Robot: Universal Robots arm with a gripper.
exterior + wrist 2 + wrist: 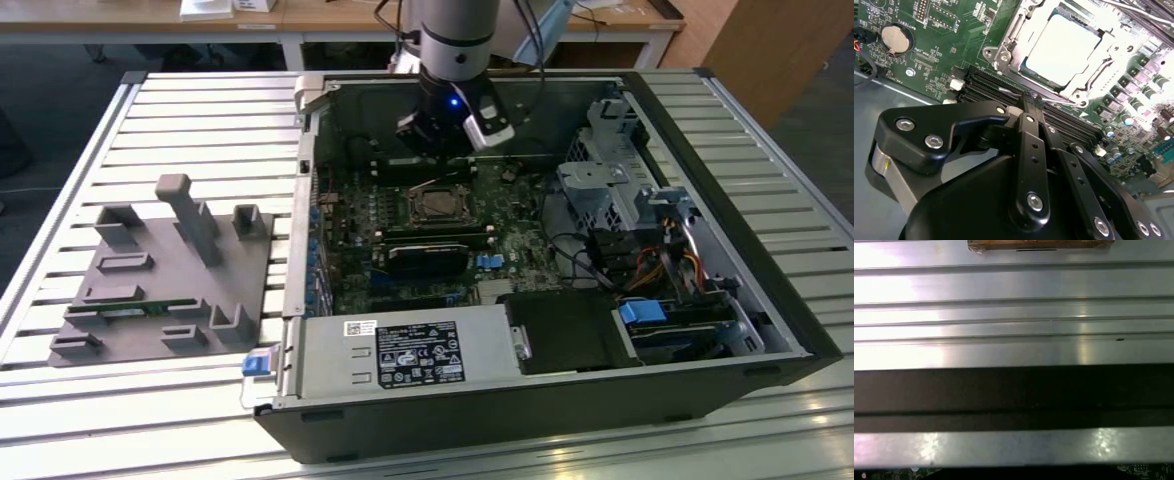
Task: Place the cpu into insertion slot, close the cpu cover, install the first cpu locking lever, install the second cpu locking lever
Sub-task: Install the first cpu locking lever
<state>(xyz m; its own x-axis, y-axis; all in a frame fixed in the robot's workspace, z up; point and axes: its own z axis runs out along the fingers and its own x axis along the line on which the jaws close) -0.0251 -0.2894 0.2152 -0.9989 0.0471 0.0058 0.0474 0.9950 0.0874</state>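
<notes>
Open computer case (534, 250) on slatted metal table (200, 130).

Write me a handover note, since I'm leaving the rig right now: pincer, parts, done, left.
Pincer: fingers together, nothing visibly held, hovering over the memory slots beside the socket.
CPU: seated in the socket, pale top showing.
Cover: appears down around the CPU.
Levers: their state is not clear from these views.
Done: CPU placed, cover apparently closed.
Left: check and lock both levers.
</notes>
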